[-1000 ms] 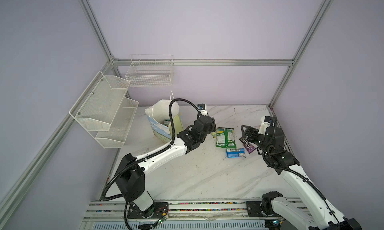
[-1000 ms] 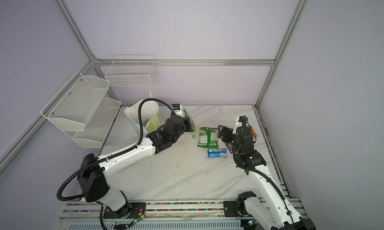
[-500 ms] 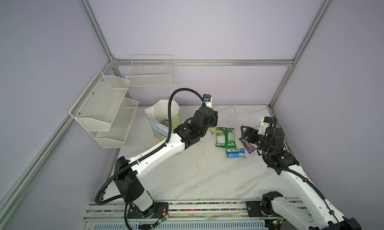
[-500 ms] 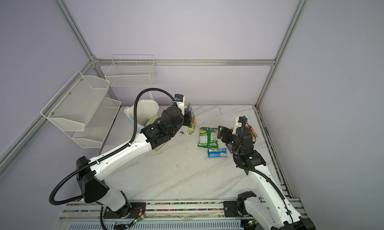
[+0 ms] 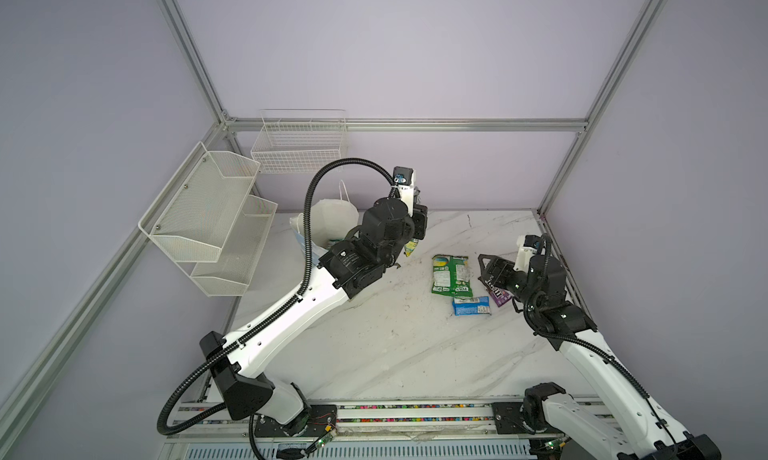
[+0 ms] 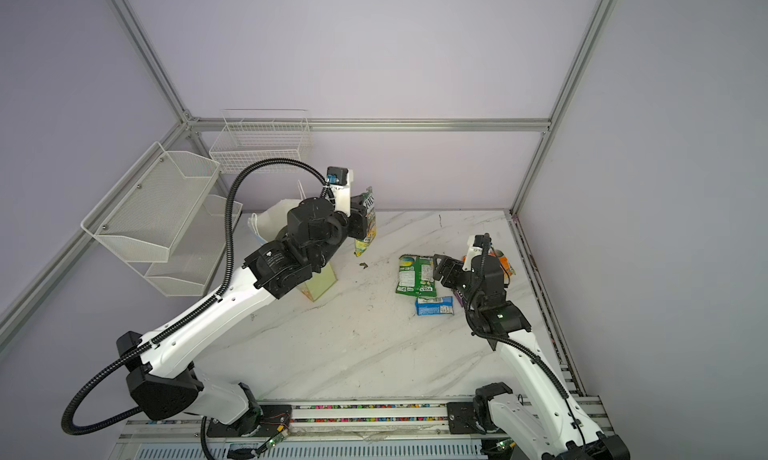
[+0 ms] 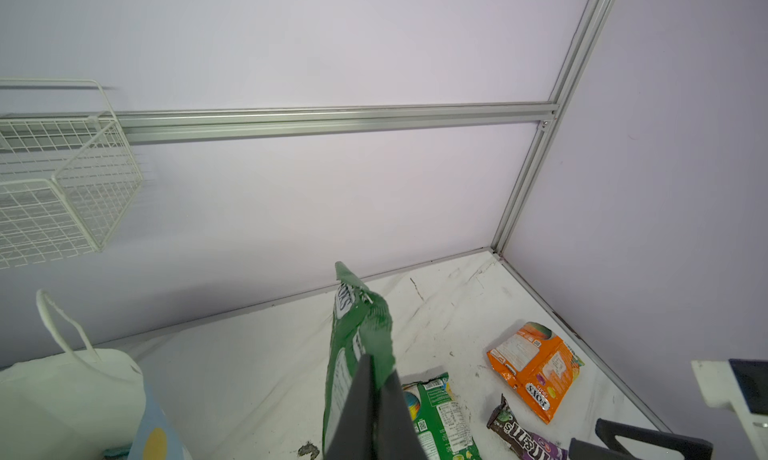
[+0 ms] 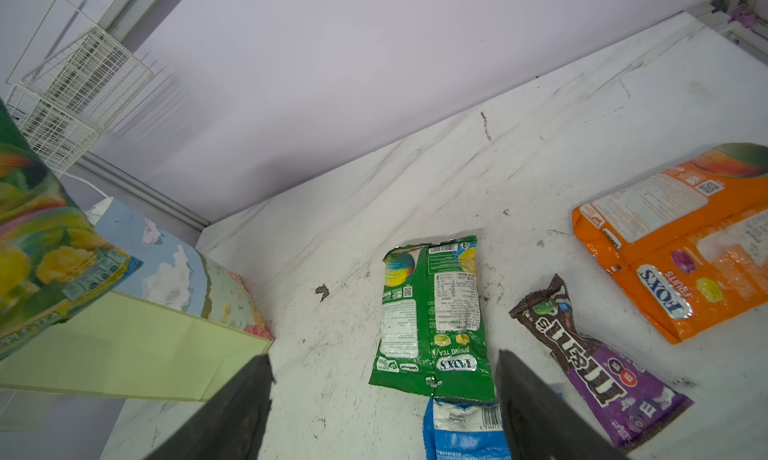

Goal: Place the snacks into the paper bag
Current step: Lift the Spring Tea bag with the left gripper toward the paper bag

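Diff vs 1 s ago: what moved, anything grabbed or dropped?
Left hand, already shut on the held green packet, rose higher above the table, not yet over the paper bag. No new grasp or release. Right hand stayed open, facing the flat green packet; blue packet unmoved.

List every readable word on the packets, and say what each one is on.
"FOX'S FRUITS": orange packet.
"FOX'S SPRING TEA": flat green packet.
"m&m's": purple wrapper.
"FOX'S": held green packet, in the left pincer.
Too small to read: blue packet, all fine print.
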